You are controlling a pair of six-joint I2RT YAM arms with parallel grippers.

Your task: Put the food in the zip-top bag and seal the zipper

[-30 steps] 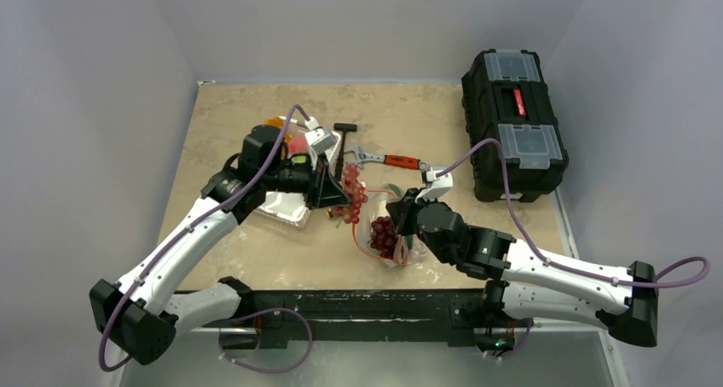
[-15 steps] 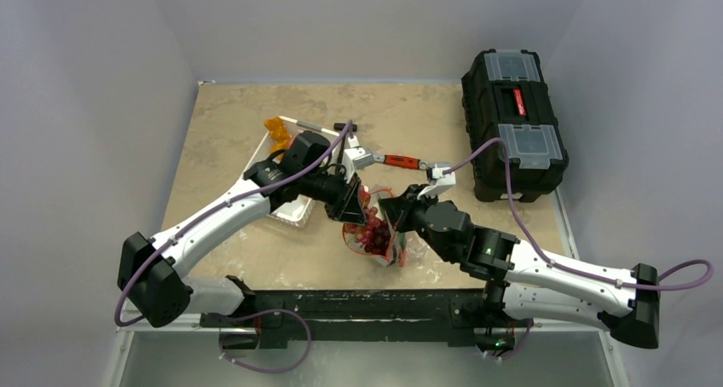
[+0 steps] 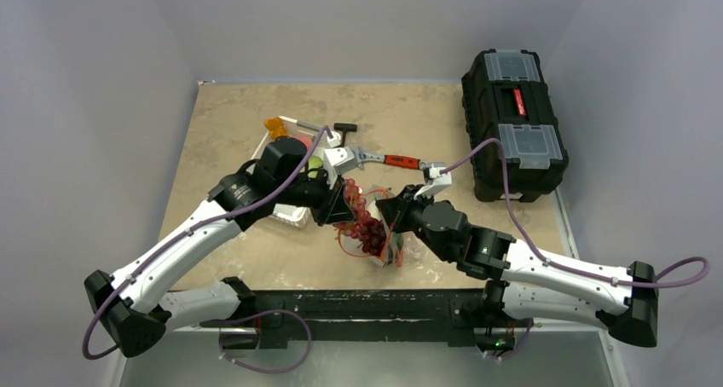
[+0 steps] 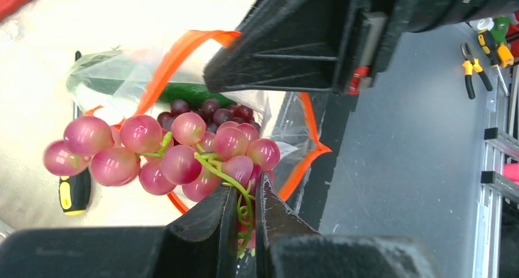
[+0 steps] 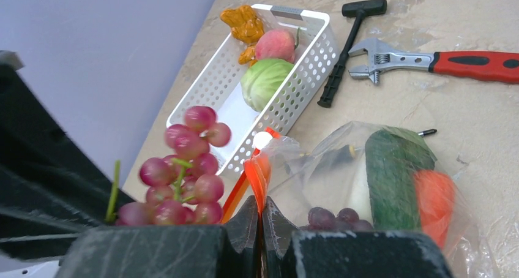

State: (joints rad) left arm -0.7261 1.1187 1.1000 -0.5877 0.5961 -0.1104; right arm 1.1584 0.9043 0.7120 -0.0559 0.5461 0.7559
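Low in the left wrist view, light-looking pink plastic grapes (image 4: 177, 149) are pinched by the thin stem (image 4: 223, 175) in the left gripper (image 4: 248, 195); the floppy clear bag (image 5: 343, 161) is clamped at its orange strip (image 5: 257, 171) by the right gripper (image 5: 260, 209).

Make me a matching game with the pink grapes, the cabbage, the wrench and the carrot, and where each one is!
Things:
1. pink grapes
2. cabbage
3. wrench
4. carrot

Places:
A. inside the clear bag
B. lying on the table
C. in the white basket
D. pinched by the stem in the left end effector

Pairs: 1-D, 2-C, 3-B, 4-A
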